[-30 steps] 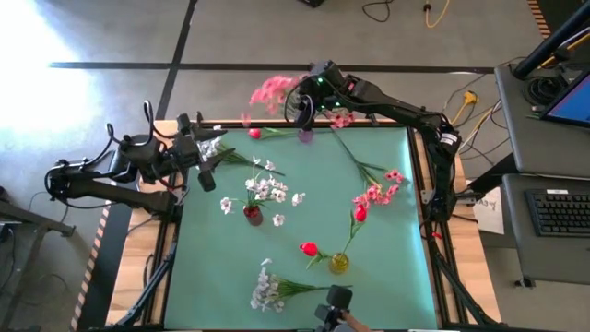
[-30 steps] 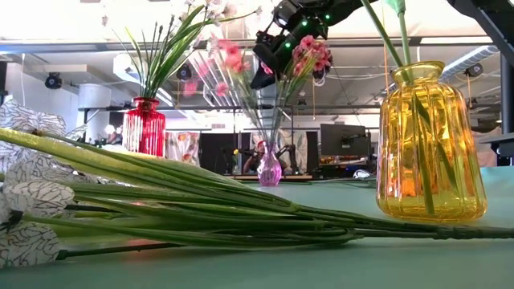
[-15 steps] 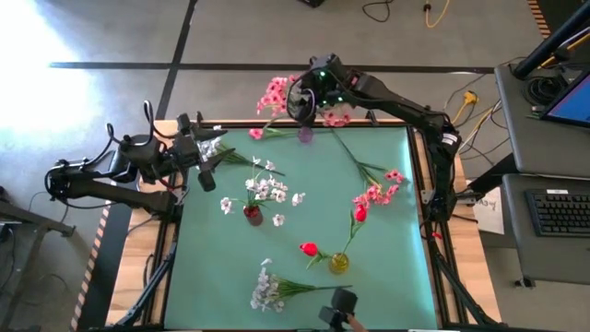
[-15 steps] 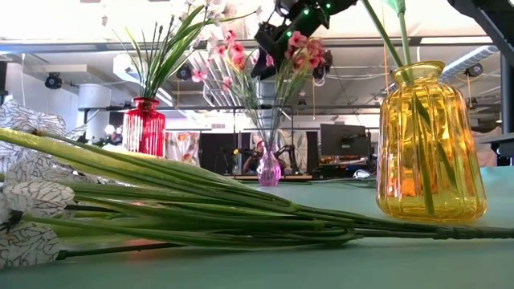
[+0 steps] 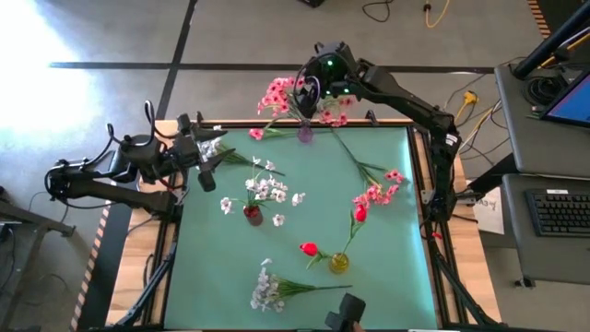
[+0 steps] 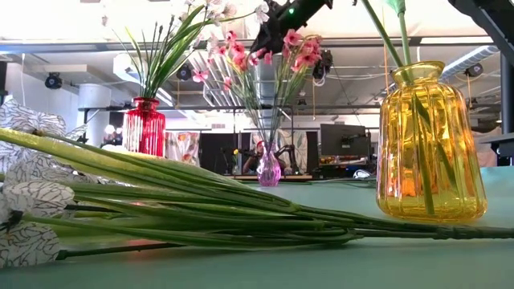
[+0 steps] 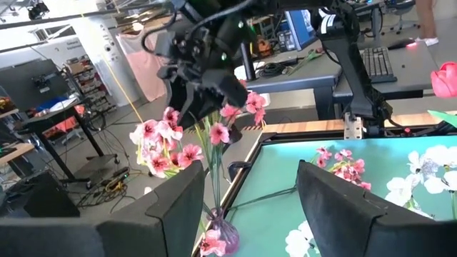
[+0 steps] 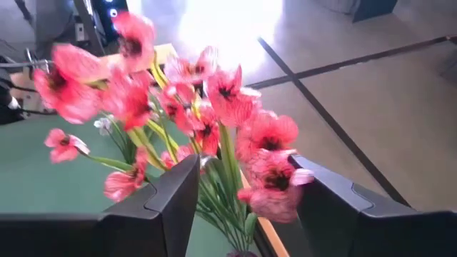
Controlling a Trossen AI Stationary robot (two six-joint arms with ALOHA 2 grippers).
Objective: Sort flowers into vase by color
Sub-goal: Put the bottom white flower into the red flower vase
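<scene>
Your pink flowers [image 5: 281, 95] stand upright in the small purple vase [image 5: 305, 135] at the far edge of the green table [image 5: 387, 240]. Your right gripper [image 5: 311, 92] sits above that vase, its fingers [image 8: 161, 207] apart with blossoms between and ahead of them, gripping nothing. Your left gripper [image 5: 208, 164] waits over the left table edge, fingers [image 7: 182, 207] apart and empty. Ahead of them lie more pink flowers [image 5: 380, 192], white flowers [image 5: 267, 290] and a red bud [image 5: 309, 248], near the red vase [image 5: 252, 214] and yellow vase [image 5: 339, 263].

Green table [image 5: 387, 267] bears three vases [image 5: 339, 263] and loose flowers [image 5: 272, 290].
</scene>
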